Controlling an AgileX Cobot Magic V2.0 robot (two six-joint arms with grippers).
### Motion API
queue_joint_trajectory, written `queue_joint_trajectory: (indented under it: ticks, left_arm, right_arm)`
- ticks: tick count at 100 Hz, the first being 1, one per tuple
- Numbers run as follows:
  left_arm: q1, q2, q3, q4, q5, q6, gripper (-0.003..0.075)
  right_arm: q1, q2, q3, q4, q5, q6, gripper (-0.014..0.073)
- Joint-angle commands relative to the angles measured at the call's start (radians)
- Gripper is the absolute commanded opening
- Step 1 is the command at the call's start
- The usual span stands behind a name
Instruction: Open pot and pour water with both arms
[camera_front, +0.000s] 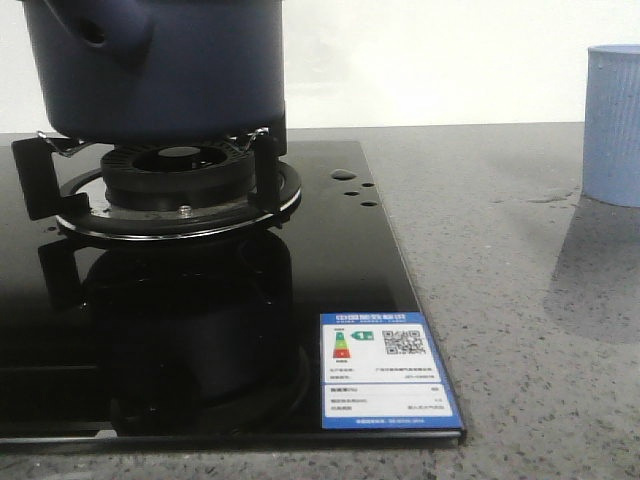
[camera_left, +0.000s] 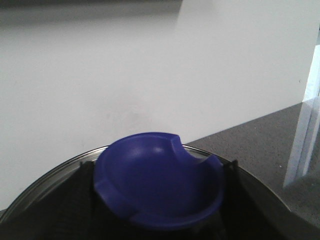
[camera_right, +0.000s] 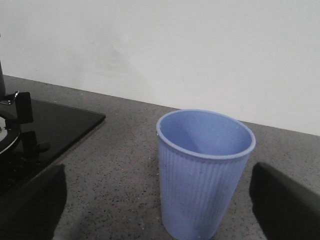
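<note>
Pot (camera_front: 160, 65) sits on the burner (camera_front: 178, 175) at far left of the hob (camera_front: 330, 300), its top cut off in the front view, so whether a lid is on can't be read there. Left gripper (camera_left: 157, 210) appears pinched on a blue knob (camera_left: 157, 180) above a metal rim, probably the lid; a slipping grip could drop it onto the glass. Drops of water (camera_front: 343, 175) shine on the hob, with more wet on the counter by the cup (camera_front: 612, 125) at right. Right gripper (camera_right: 157, 210) is spread wide, one finger either side of the cup, not touching; a careless close could tip it. Neither arm shows from the front.
</note>
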Motion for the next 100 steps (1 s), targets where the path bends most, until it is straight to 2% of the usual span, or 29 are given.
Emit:
queue_joint_trajectory:
  ticks: [1,21,100]
  left_arm:
    - [-0.004,-0.029,-0.038,0.012,-0.133,-0.002,0.033]
    - [0.031,-0.029,-0.03,0.012,-0.121,-0.002,0.033]
    - [0.026,0.014,-0.028,0.011,-0.068,-0.004,0.033]
  right_arm:
    - [0.002,-0.008,-0.02,0.025,-0.046,0.002,0.0672]
    - [0.002,-0.008,-0.02,0.025,-0.046,0.002,0.0672]
    - [0.002,-0.008,-0.02,0.025,-0.046,0.002,0.0672]
